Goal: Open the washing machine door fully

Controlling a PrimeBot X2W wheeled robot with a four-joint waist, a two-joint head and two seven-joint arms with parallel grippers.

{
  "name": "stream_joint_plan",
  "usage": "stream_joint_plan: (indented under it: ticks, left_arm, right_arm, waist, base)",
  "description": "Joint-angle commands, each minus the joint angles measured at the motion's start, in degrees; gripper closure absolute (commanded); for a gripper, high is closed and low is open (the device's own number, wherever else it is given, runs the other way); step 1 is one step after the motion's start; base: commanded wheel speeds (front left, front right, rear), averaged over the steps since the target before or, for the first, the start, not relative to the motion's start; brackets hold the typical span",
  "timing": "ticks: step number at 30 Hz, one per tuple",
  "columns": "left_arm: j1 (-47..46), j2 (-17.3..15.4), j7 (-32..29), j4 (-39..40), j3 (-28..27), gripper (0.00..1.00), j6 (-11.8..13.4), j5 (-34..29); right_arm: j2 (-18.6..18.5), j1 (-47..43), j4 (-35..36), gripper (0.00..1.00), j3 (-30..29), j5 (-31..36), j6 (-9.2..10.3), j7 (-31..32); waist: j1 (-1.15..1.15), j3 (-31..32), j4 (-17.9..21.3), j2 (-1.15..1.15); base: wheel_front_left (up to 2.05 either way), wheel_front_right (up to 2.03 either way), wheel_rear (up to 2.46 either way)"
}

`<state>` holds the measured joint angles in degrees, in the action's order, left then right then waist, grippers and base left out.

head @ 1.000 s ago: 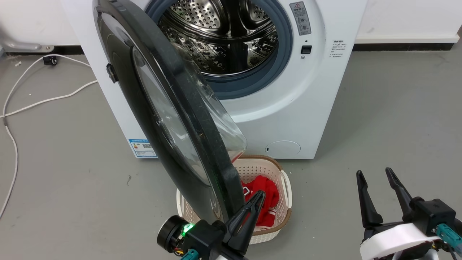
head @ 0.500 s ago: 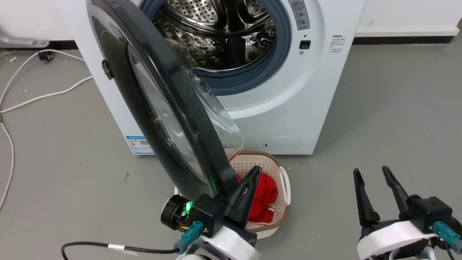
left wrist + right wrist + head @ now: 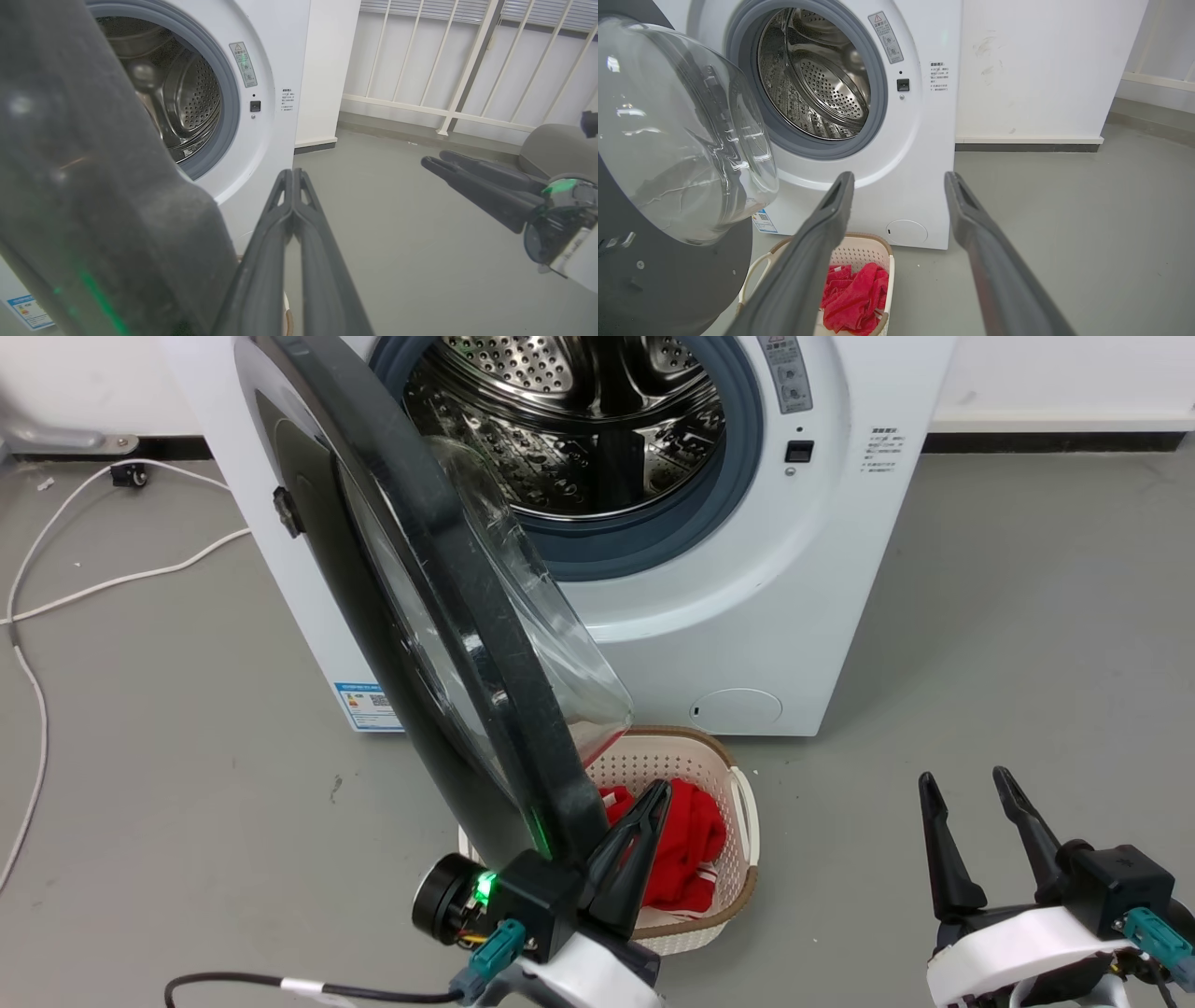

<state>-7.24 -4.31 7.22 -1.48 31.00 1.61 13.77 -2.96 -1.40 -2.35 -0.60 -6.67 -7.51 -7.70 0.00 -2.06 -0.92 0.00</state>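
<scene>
In the head view, bare grey floor (image 3: 1008, 616) opens from 3 to 5 o'clock of the washing machine (image 3: 747, 616), with nothing between it and my right pincer (image 3: 963, 777). At 9 o'clock a white cable (image 3: 112, 583) trails over the floor, well apart from both arms. A cream basket (image 3: 744, 821) holding red cloth (image 3: 691, 840) sits just in front of the machine's base, under the lower edge of the washing machine door (image 3: 439, 644), so that side is cramped. My left pincer (image 3: 658, 793) is at 6 o'clock, its 2 fingers pressed together and holding nothing; it lies right beside the door's lower rim on the inner side, and I cannot tell whether it touches. In the left wrist view, the blurred dark rim stands at 9 o'clock of the closed fingers (image 3: 280, 242). The right pincer hangs at 4 o'clock, its jaws spread moderately wide and empty. The door stands swung out toward me, nearly edge-on, hinged at the machine's 9 o'clock side, its clear glass bowl (image 3: 677, 135) bulging toward 3 o'clock, and the steel drum (image 3: 579, 420) is exposed.
</scene>
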Motion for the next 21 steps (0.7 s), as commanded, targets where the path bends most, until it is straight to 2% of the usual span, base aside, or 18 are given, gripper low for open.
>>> stream_joint_plan:
  ticks: [1, 11, 21]
  left_arm:
    - [1.3, -1.6, -0.2, 0.2, -1.1, 1.0, 1.2, -0.4]
    - [6.8, -3.1, -1.1, 5.8, -0.8, 1.0, 3.0, 0.3]
    - [10.3, -4.5, -1.3, 9.5, -2.2, 1.0, 5.2, 1.0]
  right_arm:
    - [0.2, 0.4, -0.1, 0.0, 0.0, -0.1, 0.03, -0.1]
    - [0.2, -0.9, 0.2, 0.0, -2.4, -0.1, 0.04, 0.4]
    - [0.1, -1.0, 1.0, 0.0, -2.9, -0.1, 0.04, 1.1]
  waist:
    - [0.0, -0.1, -0.5, 0.0]
    - [0.0, 0.6, -5.9, 0.0]
    - [0.0, 0.2, -15.3, 0.0]
  base:
    - [0.0, 0.0, 0.0]
    - [0.0, 0.0, 0.0]
    - [0.0, 0.0, 0.0]
